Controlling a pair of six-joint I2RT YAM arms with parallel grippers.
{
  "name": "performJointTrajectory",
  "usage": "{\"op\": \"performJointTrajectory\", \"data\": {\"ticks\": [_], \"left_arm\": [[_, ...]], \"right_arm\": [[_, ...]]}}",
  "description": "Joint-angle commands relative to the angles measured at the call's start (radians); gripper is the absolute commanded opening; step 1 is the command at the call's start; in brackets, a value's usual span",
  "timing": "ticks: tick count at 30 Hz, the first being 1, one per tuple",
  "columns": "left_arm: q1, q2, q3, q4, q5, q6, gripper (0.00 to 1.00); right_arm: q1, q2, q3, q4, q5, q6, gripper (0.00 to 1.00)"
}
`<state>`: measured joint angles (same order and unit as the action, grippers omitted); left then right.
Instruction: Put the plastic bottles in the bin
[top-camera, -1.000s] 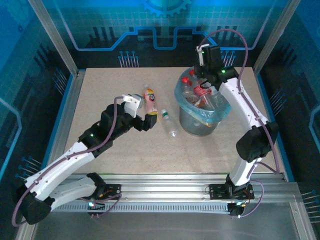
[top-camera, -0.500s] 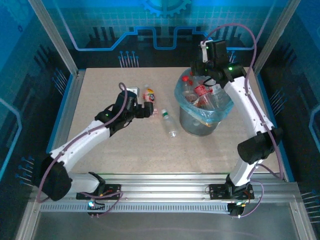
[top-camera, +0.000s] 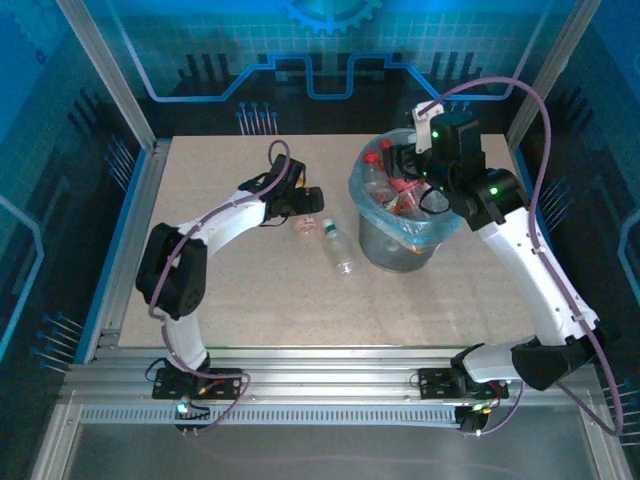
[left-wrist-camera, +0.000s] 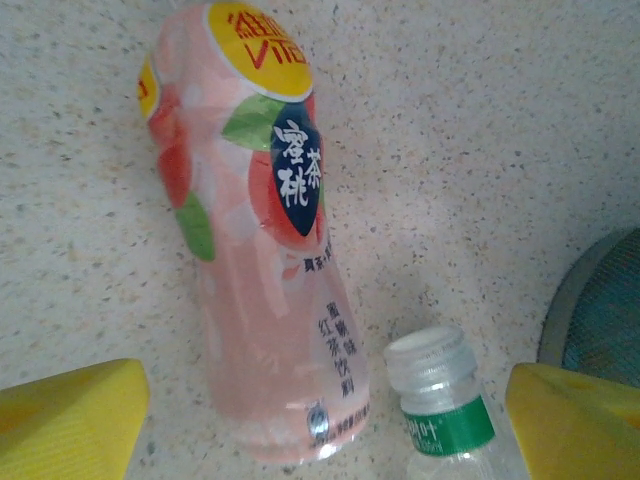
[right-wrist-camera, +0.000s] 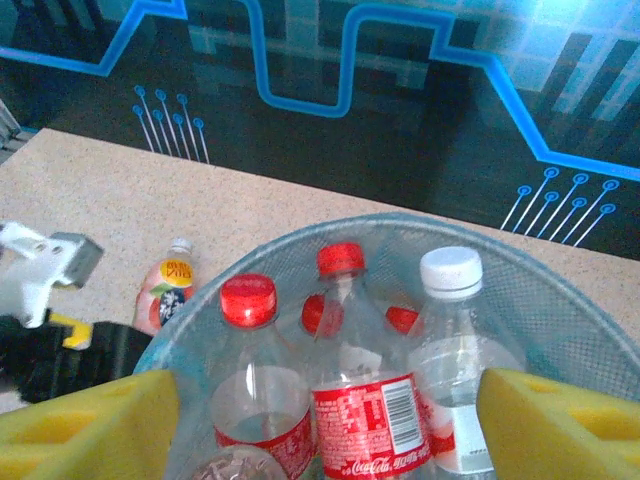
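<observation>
Right claw (right-wrist-camera: 325, 420): pads stand apart over the bin (top-camera: 400, 255), with nothing between them. A second ago it was less open and lower down, so a bottle is judged to have been dropped in.
Bin contents: red-capped bottles (right-wrist-camera: 360, 400) and a white-capped bottle (right-wrist-camera: 452, 270) are seen inside the blue liner.
Left claw (top-camera: 308, 199): pads are wide apart and nothing is clamped. It has been lowered to a position above the pink-label bottle (left-wrist-camera: 260, 250).
Pink-label bottle: lying on the bench, left of the bin.
Green-label bottle (left-wrist-camera: 440, 405): lying just beside it, on the bin side.
Task status: two bottles are left on the bench.
Risk noted: the green-label bottle's cap lies within the pad span and could be caught on closing.
</observation>
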<state>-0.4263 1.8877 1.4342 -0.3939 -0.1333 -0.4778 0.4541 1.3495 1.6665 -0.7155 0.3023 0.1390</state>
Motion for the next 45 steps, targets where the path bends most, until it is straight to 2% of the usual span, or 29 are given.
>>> {"op": "performJointTrajectory", "data": {"ticks": [1, 11, 16, 20, 24, 30, 35, 39, 45], "left_arm": [[0.012, 0.083, 0.067, -0.068, 0.03, -0.036, 0.92], [0.031, 0.234, 0.11, -0.085, 0.047, -0.07, 0.86], [0.039, 0.252, 0.108, -0.083, 0.063, -0.068, 0.73], [0.042, 0.208, 0.08, -0.066, 0.059, -0.059, 0.64], [0.044, 0.089, 0.019, -0.04, 0.002, -0.04, 0.62], [0.036, -0.218, -0.152, 0.081, -0.071, 0.004, 0.6], [-0.059, -0.515, -0.315, 0.258, -0.139, 0.187, 0.59], [-0.173, -0.725, -0.429, 0.428, -0.075, 0.353, 0.58], [-0.311, -0.89, -0.498, 0.513, 0.065, 0.472, 0.56]], "right_arm": [[0.024, -0.034, -0.031, 0.036, 0.006, 0.011, 0.8], [0.035, -0.06, -0.054, 0.033, 0.003, -0.014, 0.8], [0.038, -0.061, -0.045, 0.028, 0.002, -0.021, 0.8], [0.041, -0.066, -0.043, 0.027, 0.002, -0.021, 0.8], [0.046, -0.07, -0.039, 0.022, -0.001, -0.022, 0.8], [0.049, -0.115, -0.062, 0.046, -0.056, -0.019, 0.8], [0.045, -0.185, -0.127, 0.139, -0.192, -0.03, 0.83], [0.041, -0.249, -0.187, 0.25, -0.327, -0.021, 0.86], [0.04, -0.294, -0.232, 0.397, -0.556, 0.013, 0.89]]}}
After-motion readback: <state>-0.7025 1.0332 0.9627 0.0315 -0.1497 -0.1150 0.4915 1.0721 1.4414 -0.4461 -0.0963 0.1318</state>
